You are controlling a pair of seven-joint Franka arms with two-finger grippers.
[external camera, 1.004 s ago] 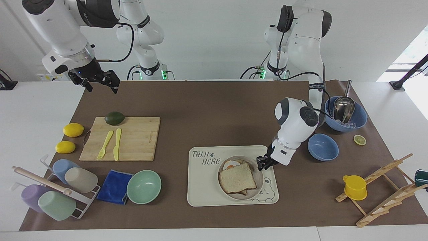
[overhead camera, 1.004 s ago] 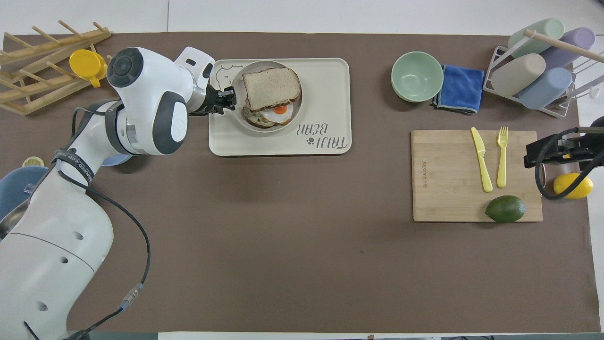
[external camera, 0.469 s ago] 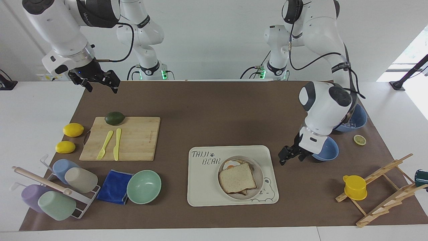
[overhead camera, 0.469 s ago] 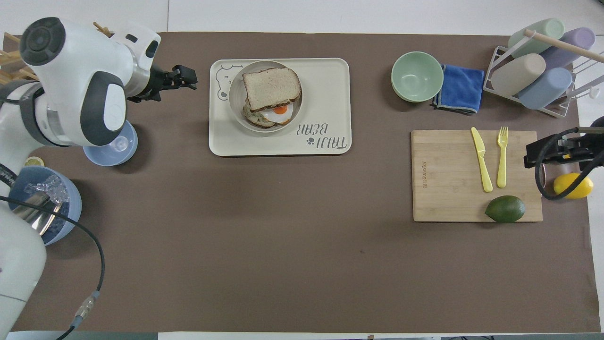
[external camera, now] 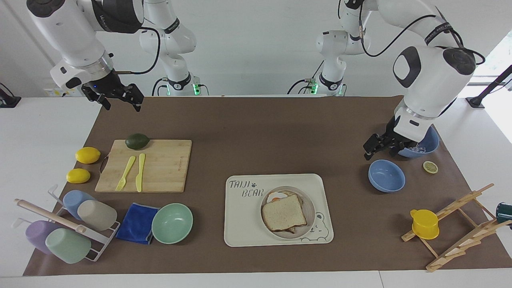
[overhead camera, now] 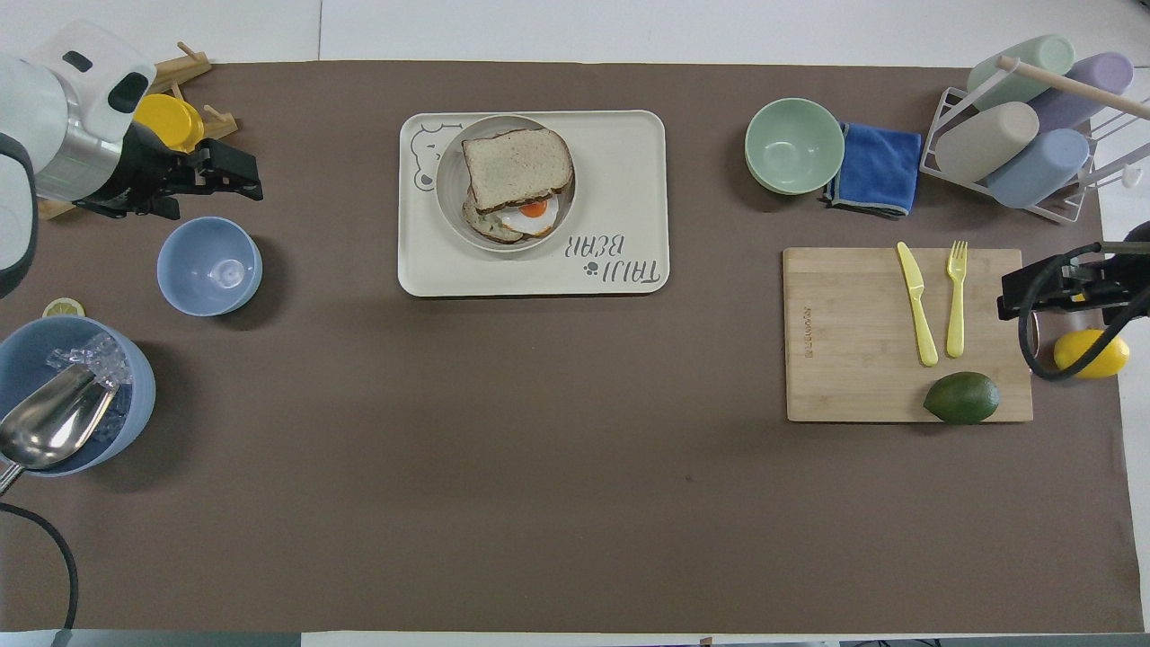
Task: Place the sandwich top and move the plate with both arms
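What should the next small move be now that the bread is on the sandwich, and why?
Probably draw the left end effector back to rest and keep the right one still. The sandwich top already lies on the egg toast, and the plate sits on the tray. The left end effector is up over the mat near the blue bowls, holding nothing; the right end effector waits over the mat's corner near the avocado.

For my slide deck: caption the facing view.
Wheat bread slice rests on the egg toast in the plate; both claws hang clear.
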